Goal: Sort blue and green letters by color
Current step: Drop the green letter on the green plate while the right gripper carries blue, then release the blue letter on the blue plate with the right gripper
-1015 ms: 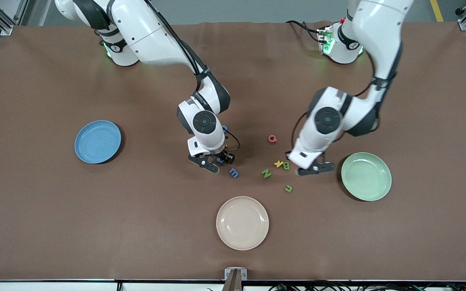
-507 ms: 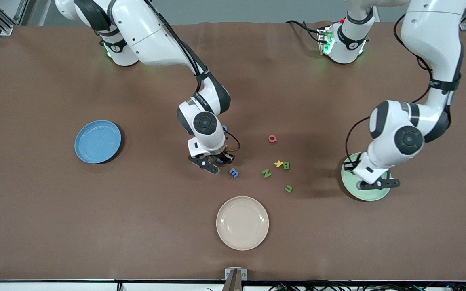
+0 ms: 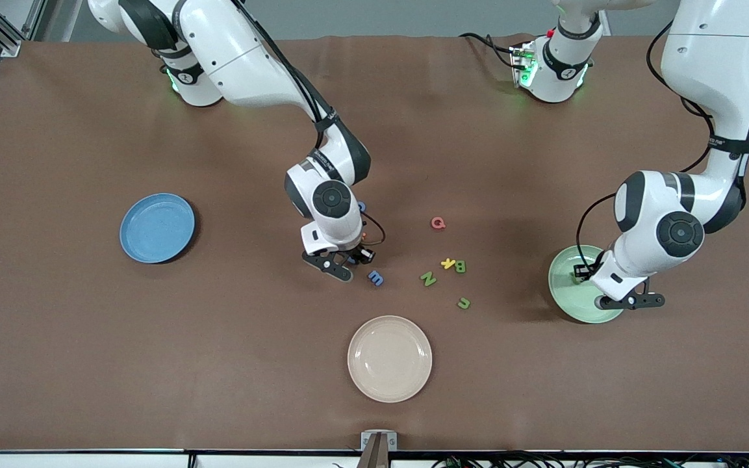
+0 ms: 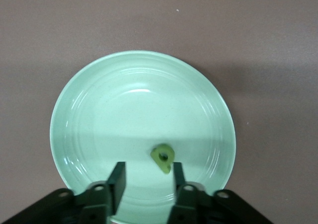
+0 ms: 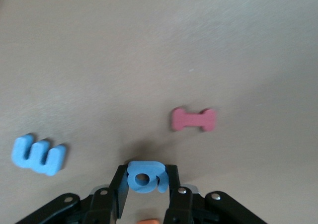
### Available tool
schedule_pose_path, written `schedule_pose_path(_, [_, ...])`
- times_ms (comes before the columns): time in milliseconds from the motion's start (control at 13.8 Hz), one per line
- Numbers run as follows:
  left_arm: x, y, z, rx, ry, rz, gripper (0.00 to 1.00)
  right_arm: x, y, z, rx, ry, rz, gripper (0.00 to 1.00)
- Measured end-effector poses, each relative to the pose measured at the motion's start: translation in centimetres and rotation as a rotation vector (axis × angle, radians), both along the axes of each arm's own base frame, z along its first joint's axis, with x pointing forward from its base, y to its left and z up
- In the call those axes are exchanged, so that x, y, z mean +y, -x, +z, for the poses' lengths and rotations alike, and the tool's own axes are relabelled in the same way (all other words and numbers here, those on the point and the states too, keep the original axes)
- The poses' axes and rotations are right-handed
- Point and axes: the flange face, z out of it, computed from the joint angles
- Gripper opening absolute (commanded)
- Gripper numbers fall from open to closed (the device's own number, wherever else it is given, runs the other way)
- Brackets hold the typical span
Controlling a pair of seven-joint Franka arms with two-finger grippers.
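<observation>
Blue g point(image 5: 145, 176), a chunky mid-blue foam letter with a round hole in its bowl, is sitting low over the brown surface point(image 3: 88, 357) near the middle of the spread, and the right gripper point(image 5: 146, 184) is clenching it, one finger pressing each side. Just beside that gripper, and nearer to the front camera, the blue m point(image 3: 375, 278) is lying flat on the surface, thick and rounded. Another blue letter point(image 3: 361, 207) is peeking out beside the right arm's wrist, too hidden to read. A red bar-shaped letter point(image 5: 194, 119) is lying near the blue g, apart from it.

Toward the left arm's end, the green N point(image 3: 428, 279), green B point(image 3: 460, 266) and green u point(image 3: 464, 303) are lying in a loose group, the u nearest to the front camera. A yellow letter point(image 3: 447, 263) is touching the B, and a pink Q point(image 3: 438, 223) is lying farther from the camera than the group.

The left gripper point(image 4: 147, 177) is hanging over the green plate point(image 4: 99, 110), its fingers standing released and apart. A small green letter point(image 4: 163, 158) with a tiny hole is lying in that plate, just beside one finger point(image 4: 178, 177).

The blue plate point(image 3: 156, 227) is sitting toward the right arm's end, and the beige plate point(image 3: 390, 358) is sitting nearest to the front camera.
</observation>
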Motion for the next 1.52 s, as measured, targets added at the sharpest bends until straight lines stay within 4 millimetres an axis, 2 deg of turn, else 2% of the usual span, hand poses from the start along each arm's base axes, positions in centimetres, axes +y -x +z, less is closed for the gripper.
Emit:
schedule_pose_path(145, [-1.0,0.0,0.2,-0.005,0.006,0.025,1.00,-1.1,-1.3,1.9,0.046,0.055,0.030,0.00])
schedule_pose_path(217, [-2.3,0.1,0.5,-0.010,0.015,0.052,1.00,-2.1,-2.0,3.1,0.070,0.070,0.054,0.00])
schedule_pose_path(362, [-6.9,0.5,0.9,-0.020,0.040,0.125,0.98,-5.3,-3.4,5.9,0.140,0.096,0.102,0.00])
schedule_pose_path(507, [-11.6,1.2,1.5,-0.034,0.054,0.186,0.95,-9.7,-4.9,9.1,0.190,0.096,0.156,0.00])
schedule_pose_path(652, [-15.9,1.6,1.7,-0.047,0.062,0.251,0.90,-16.3,-5.8,11.6,0.223,0.079,0.233,0.00])
schedule_pose_path(870, [-22.4,1.9,0.9,-0.059,0.080,0.330,0.83,-29.1,-5.0,13.4,0.272,0.038,0.335,0.00])
schedule_pose_path(1015, [-26.6,1.9,0.1,-0.066,0.098,0.374,0.79,-37.0,-2.9,12.8,0.259,-0.008,0.391,0.00])
schedule_pose_path(1160, [-30.6,2.3,-1.1,-0.066,0.112,0.411,0.75,-42.8,-0.2,10.9,0.230,-0.042,0.442,0.00])
schedule_pose_path(1232, [-32.1,2.5,-1.7,-0.066,0.117,0.426,0.73,-45.2,1.0,9.5,0.213,-0.053,0.466,0.01])
schedule_pose_path(1377, [-33.9,2.6,-3.1,-0.060,0.120,0.444,0.68,-49.2,3.3,6.7,0.181,-0.065,0.496,0.01])
schedule_pose_path(1522, [-34.4,2.7,-4.3,-0.053,0.119,0.459,0.64,-51.1,5.0,4.9,0.169,-0.070,0.503,0.04])
